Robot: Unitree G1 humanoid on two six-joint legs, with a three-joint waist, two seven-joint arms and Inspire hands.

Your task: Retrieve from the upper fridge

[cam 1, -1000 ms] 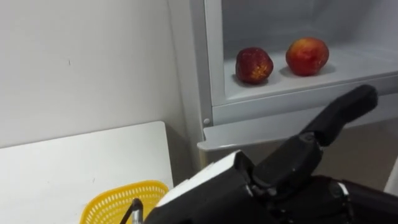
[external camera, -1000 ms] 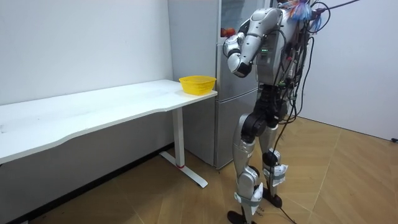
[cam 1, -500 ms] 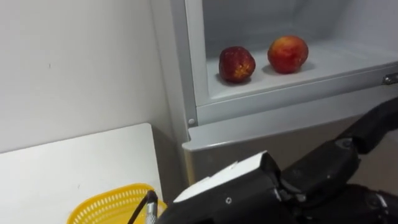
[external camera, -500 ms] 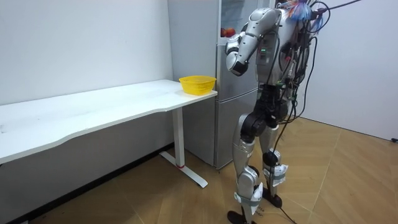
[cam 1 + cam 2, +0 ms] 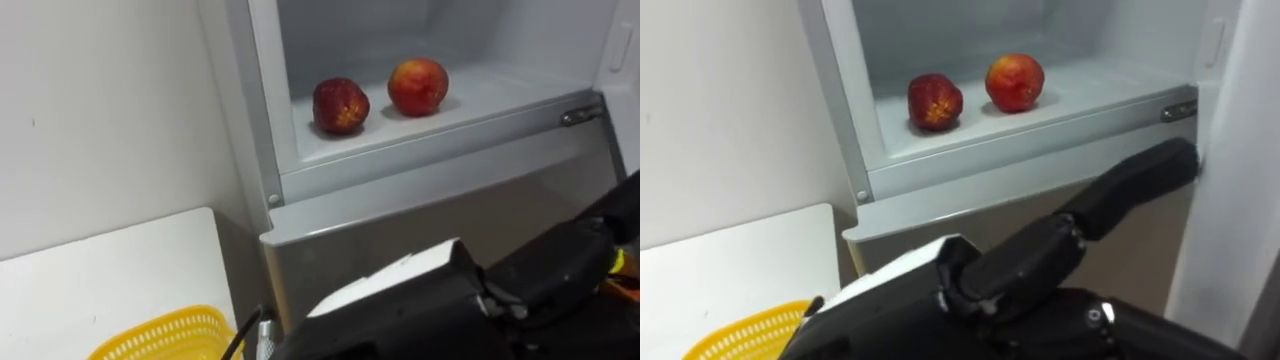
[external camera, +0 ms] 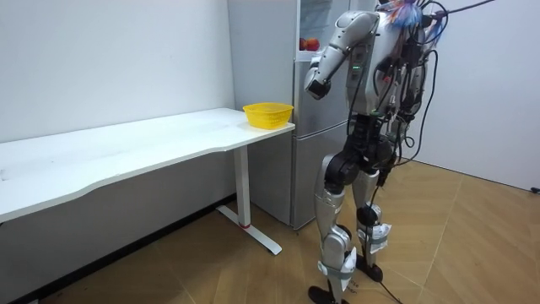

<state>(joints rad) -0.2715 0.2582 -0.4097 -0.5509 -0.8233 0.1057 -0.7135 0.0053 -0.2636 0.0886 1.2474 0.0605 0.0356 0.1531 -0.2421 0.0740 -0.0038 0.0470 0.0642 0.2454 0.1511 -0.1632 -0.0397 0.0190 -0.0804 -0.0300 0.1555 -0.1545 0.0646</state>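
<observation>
Two red fruits lie on the shelf of the open upper fridge compartment (image 5: 440, 125): a darker one (image 5: 341, 105) on the left and a red-orange one (image 5: 418, 86) just right of it. My left forearm crosses the bottom of the eye views. My left hand (image 5: 1135, 188) is held out with straight fingers in front of the lower fridge door, below the shelf and right of the fruits, holding nothing. In the room view I stand facing the fridge with the left hand (image 6: 314, 85) raised near the compartment.
A yellow mesh basket (image 5: 160, 338) sits on the corner of the white table (image 5: 110, 270) next to the fridge, with the wall behind it. The open upper door (image 5: 1240, 200) stands at the right edge. A metal hinge (image 5: 580, 116) sits at the shelf's right end.
The eye view has shifted, so the fridge and fruits sit further left. In the room view my left arm has moved slightly toward the upper compartment.
</observation>
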